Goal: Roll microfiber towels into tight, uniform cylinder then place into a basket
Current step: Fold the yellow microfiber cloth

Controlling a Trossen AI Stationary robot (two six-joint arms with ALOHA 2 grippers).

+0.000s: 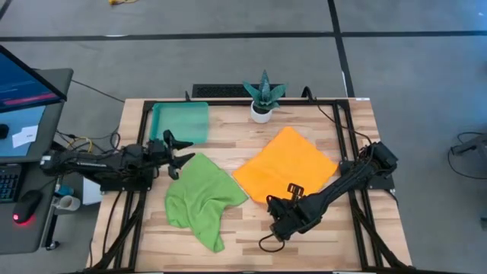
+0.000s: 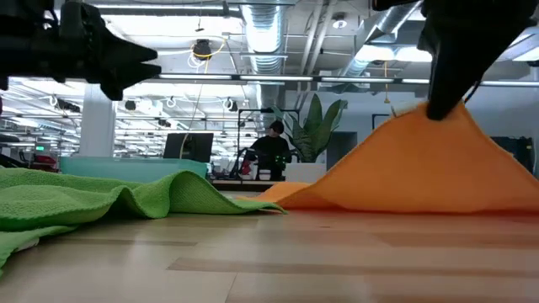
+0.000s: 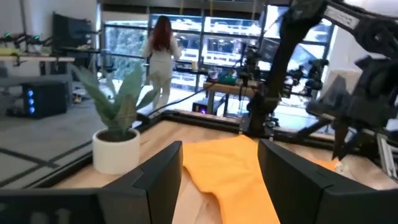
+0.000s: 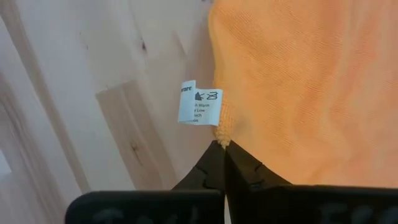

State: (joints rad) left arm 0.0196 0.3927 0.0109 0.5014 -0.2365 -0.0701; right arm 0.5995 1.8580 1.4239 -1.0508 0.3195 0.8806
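Orange towel (image 1: 287, 164) lay spread mid-table, its near corner pinched and lifted by the right gripper (image 4: 222, 148), fingers closed on the hem beside the white tag (image 4: 199, 103); rolling looked barely begun; next it needed that corner folded over; green towel (image 1: 199, 196) lay crumpled, left gripper (image 1: 181, 154) open, empty; basket (image 1: 179, 122) far-left.

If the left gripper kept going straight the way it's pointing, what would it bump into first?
Probably the right arm near its base, which stands straight ahead of the open left gripper's fingers. The small white pot with the green spiky plant sits off to one side.
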